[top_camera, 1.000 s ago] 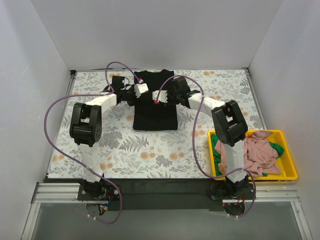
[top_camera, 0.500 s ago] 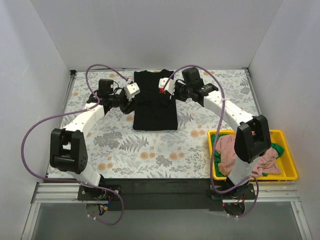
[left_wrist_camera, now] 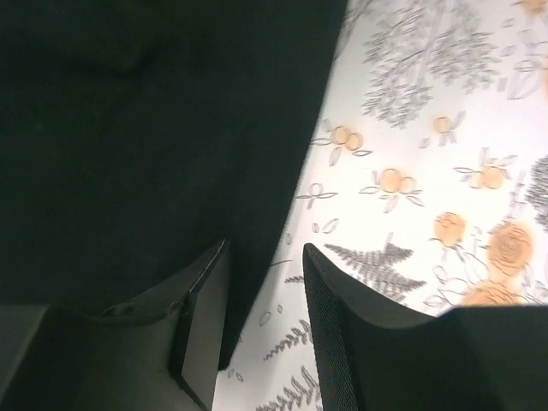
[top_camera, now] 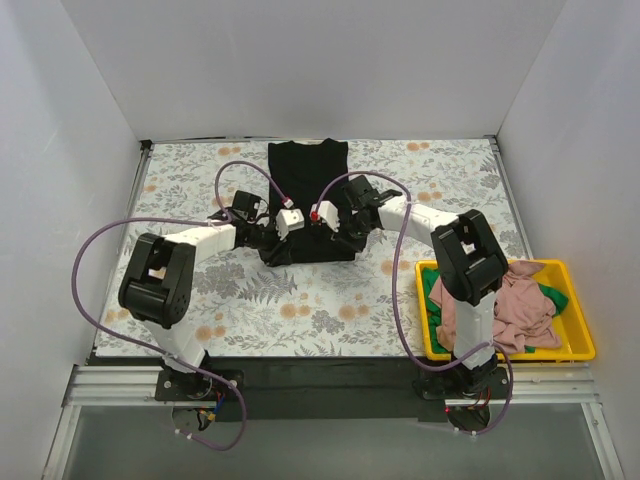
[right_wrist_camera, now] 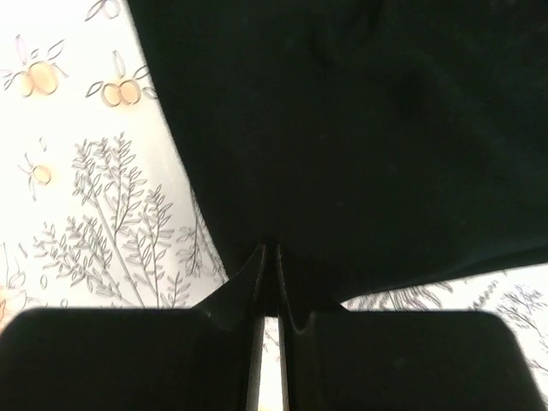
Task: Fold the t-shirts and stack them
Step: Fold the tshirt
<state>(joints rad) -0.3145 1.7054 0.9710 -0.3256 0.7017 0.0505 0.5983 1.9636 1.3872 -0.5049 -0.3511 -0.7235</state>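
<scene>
The black t-shirt (top_camera: 308, 185) lies flat at the far middle of the floral tablecloth, sleeves folded in, a narrow rectangle. My left gripper (top_camera: 270, 246) is at its near left corner, open, with the shirt's edge (left_wrist_camera: 257, 171) between the fingers (left_wrist_camera: 330, 317). My right gripper (top_camera: 340, 240) is at the near right corner, shut on the black cloth (right_wrist_camera: 342, 128) at the hem. The pink t-shirt (top_camera: 510, 300) and the green t-shirt (top_camera: 431, 300) lie crumpled in the yellow bin.
The yellow bin (top_camera: 578, 348) stands at the near right, beside the right arm's base. White walls close the table on three sides. Purple cables loop over both arms.
Both grippers have moved from the shirt's middle to its near hem corners. The right gripper has closed on the hem.
</scene>
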